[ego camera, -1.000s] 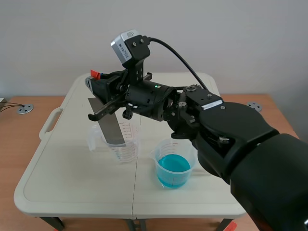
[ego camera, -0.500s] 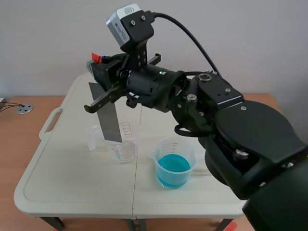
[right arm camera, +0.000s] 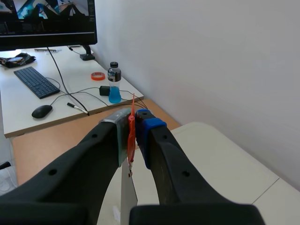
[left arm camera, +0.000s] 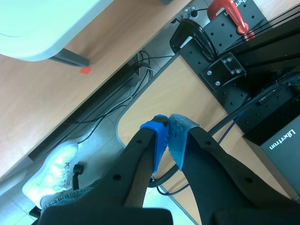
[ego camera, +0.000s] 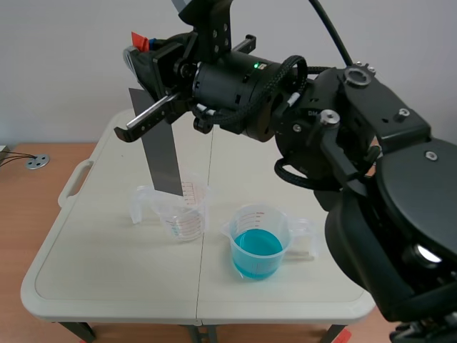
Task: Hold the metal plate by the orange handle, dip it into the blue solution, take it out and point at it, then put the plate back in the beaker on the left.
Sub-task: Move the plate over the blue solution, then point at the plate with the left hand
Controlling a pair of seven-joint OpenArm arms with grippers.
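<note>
Scene camera high over the table [ego camera: 107,275]; right wrist close above it, wallward; left wrist floorward.

Space over blue beaker [ego camera: 258,246] free; plate [ego camera: 161,150] blocks left beaker [ego camera: 187,218] mouth, R arm [ego camera: 343,143] overhead

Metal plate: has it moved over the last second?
Yes. The metal plate has risen: against the left beaker, its lower edge sat well inside before and is now about level with the rim.
</note>
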